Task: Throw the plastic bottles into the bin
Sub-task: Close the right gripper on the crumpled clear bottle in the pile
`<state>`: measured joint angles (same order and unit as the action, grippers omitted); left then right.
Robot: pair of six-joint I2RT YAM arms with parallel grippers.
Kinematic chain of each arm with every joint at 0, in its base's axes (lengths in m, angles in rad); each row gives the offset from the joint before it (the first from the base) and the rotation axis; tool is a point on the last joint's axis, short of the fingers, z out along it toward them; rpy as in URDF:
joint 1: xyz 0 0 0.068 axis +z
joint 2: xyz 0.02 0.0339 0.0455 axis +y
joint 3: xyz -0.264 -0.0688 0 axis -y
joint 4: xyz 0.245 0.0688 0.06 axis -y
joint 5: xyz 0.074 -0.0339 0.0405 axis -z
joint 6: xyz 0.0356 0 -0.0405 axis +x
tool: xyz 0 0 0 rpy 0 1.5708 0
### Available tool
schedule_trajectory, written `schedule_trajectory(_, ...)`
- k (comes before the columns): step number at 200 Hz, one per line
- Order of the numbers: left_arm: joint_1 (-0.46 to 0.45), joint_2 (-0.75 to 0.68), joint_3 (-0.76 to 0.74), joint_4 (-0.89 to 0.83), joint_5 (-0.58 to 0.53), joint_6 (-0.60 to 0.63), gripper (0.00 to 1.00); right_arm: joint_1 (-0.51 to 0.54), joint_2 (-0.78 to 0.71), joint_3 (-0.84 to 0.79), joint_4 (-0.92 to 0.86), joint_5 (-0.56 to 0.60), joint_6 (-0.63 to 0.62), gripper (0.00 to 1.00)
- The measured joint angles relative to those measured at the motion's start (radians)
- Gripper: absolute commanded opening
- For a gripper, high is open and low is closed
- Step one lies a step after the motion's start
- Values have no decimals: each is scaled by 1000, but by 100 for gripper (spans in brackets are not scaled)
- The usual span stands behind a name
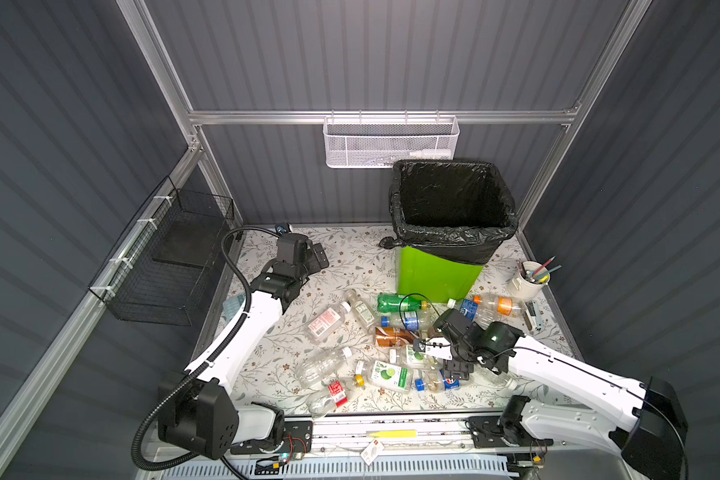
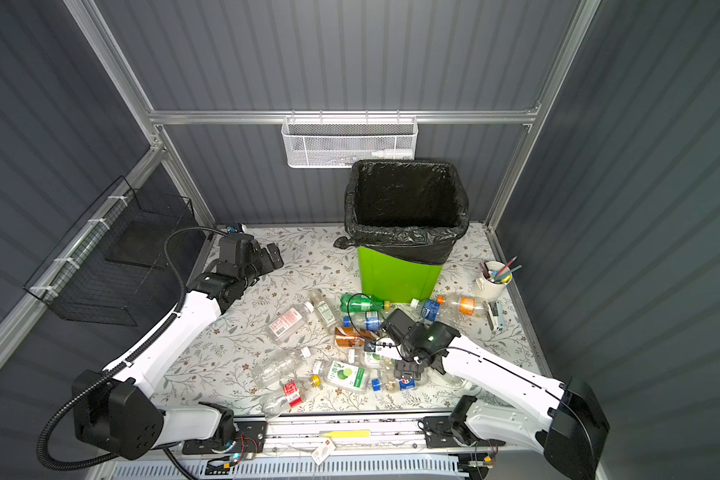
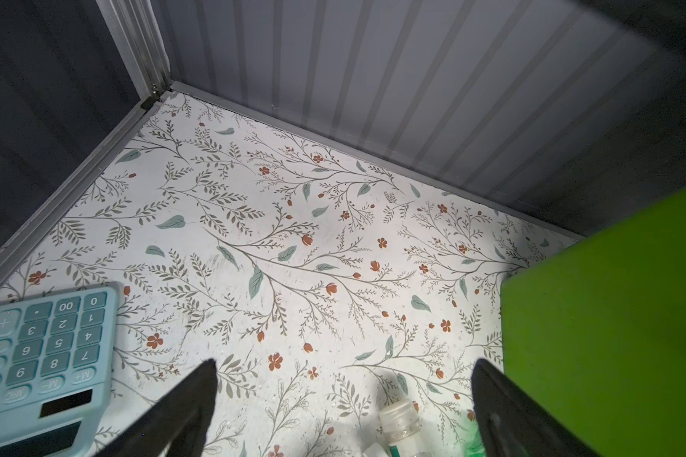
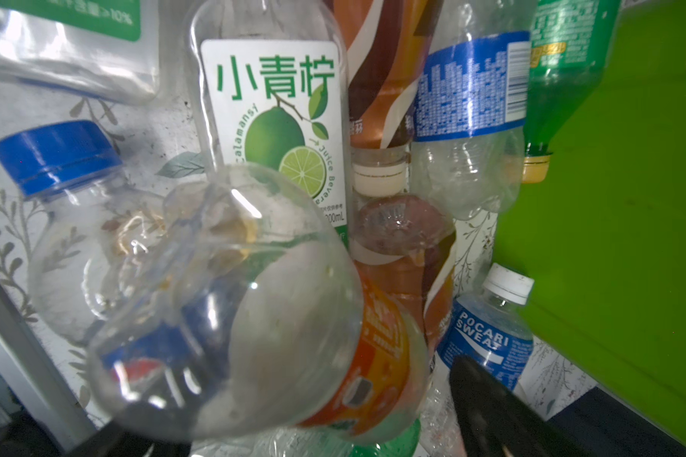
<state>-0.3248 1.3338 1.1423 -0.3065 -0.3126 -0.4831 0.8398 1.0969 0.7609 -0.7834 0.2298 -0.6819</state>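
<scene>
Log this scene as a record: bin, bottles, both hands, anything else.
bin: bright green, black bag liner, upright at the back; no bottle visible inside
plastic bottles: lying scattered on the floral table in front of it
left hand: open, empty, near the calculator
right hand: low over the bottles, jaws wide around an orange-labelled bottle; grip unclear
other: cup of pencils, right of bin

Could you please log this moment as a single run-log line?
left gripper: open, empty | right gripper: jaws wide around orange-label bottle, grip unclear | bin: upright
</scene>
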Motion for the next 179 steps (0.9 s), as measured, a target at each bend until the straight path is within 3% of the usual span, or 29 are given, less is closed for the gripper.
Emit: schedule_trajectory(179,6,0,-26,0,0,-1,100,0,-30,-115,246,73,-45,89)
